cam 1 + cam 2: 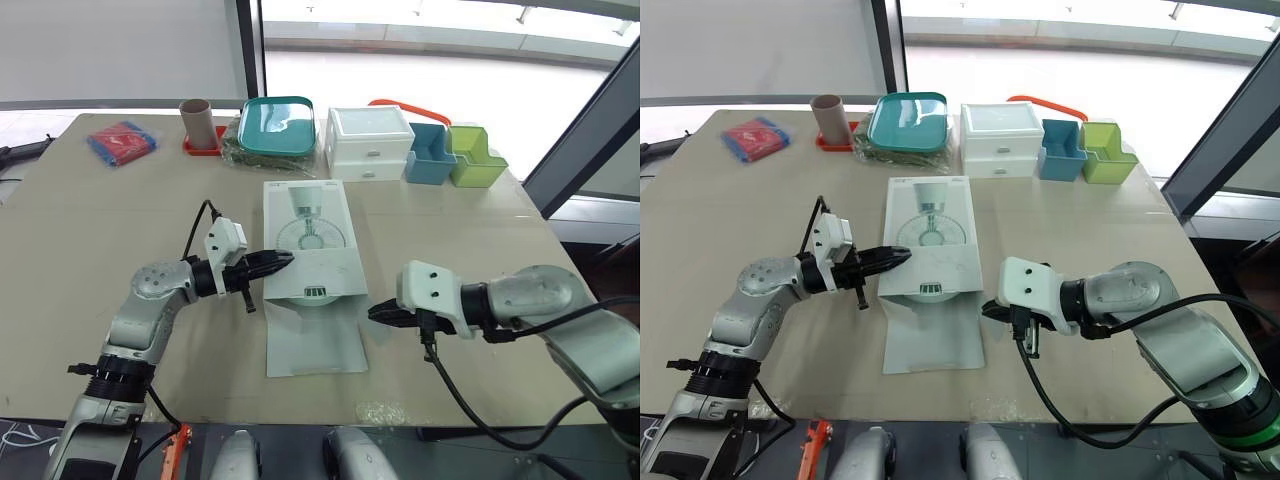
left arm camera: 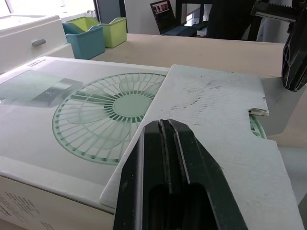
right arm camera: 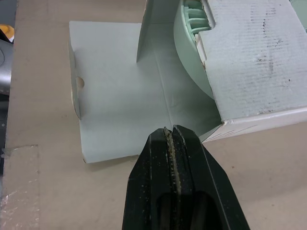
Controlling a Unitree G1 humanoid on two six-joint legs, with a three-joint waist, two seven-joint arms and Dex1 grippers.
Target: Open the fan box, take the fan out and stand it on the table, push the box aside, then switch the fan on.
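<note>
Table: drawer unit behind fan box

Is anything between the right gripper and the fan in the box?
Nothing visible: the flap lies open on the table, and the fan shows in the box mouth near the right gripper.

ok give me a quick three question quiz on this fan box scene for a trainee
1. True or false: the fan already stands on the table.
2. The end flap of the fan box is: A) folded open toward the robot, B) folded open away from the robot, C) tucked shut.
3. Fill in: the fingers of the left hand and the right hand are both ____.
Key: 1 false, it sits inside the box. 2 A. 3 shut.
</note>
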